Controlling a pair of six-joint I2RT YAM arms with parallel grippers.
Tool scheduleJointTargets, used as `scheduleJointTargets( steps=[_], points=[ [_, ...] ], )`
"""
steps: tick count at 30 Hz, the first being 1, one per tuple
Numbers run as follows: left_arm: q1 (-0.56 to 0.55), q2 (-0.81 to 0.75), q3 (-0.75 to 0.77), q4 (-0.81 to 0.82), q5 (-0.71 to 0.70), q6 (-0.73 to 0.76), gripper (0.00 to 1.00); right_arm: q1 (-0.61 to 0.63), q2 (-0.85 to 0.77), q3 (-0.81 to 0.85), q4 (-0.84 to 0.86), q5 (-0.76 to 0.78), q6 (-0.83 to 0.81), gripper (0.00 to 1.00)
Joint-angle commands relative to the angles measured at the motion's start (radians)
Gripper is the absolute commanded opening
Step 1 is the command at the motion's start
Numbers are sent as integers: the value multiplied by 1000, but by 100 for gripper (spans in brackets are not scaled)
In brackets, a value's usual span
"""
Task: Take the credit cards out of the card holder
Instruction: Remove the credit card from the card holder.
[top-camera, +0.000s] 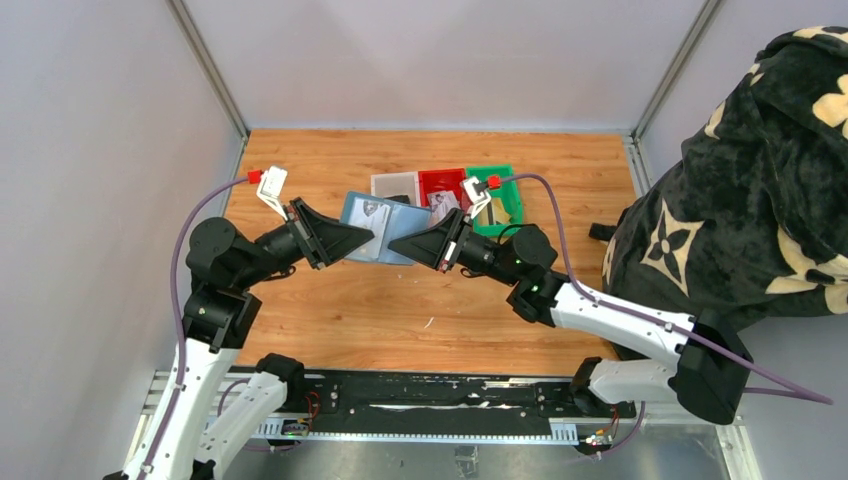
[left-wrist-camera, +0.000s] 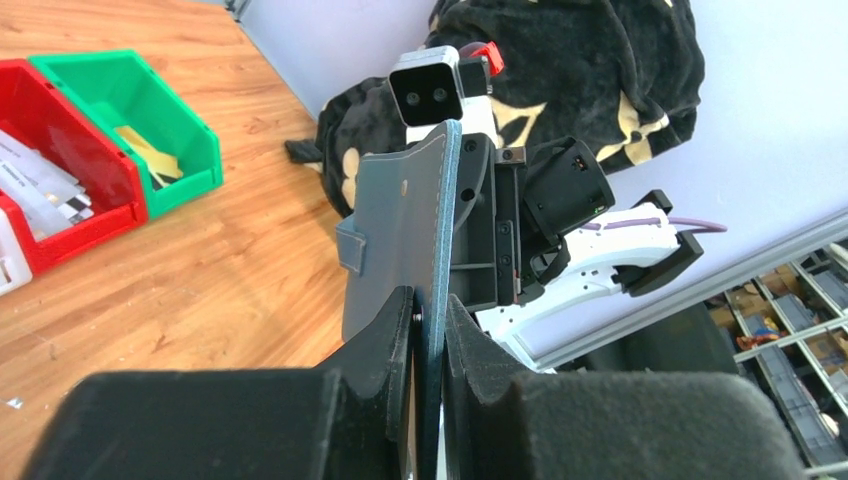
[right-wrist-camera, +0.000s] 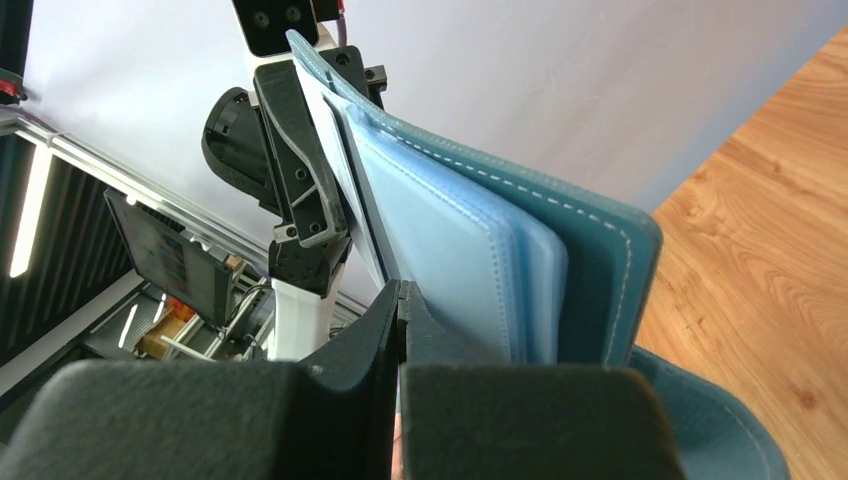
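Note:
The teal card holder (top-camera: 395, 215) hangs open above the wooden table, between my two grippers. My left gripper (top-camera: 368, 238) comes in from the left. In the left wrist view its jaws (left-wrist-camera: 430, 315) are closed on the edge of the holder's outer flap (left-wrist-camera: 400, 220), which stands upright with its small tab showing. My right gripper (top-camera: 393, 245) meets the holder from the right. In the right wrist view its jaws (right-wrist-camera: 401, 295) are pressed together at the lower edge of the light blue pockets (right-wrist-camera: 470, 250). A printed card (top-camera: 375, 212) shows on the holder's left half.
Behind the holder stand a grey bin (top-camera: 395, 184), a red bin (top-camera: 443, 185) with papers and a green bin (top-camera: 495, 190). A black patterned bag (top-camera: 760, 180) fills the right side. White walls close in the table on the left and at the back.

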Motion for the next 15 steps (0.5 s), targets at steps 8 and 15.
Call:
scheduleJointTargets(
  steps=[8,15],
  points=[
    [-11,-6,44,27,28,-19,14,20,32,99,-77,-75,-61,39],
    [-11,-8,41,23,24,-11,11,40,72,137,-87,-106,-69,41]
  ],
)
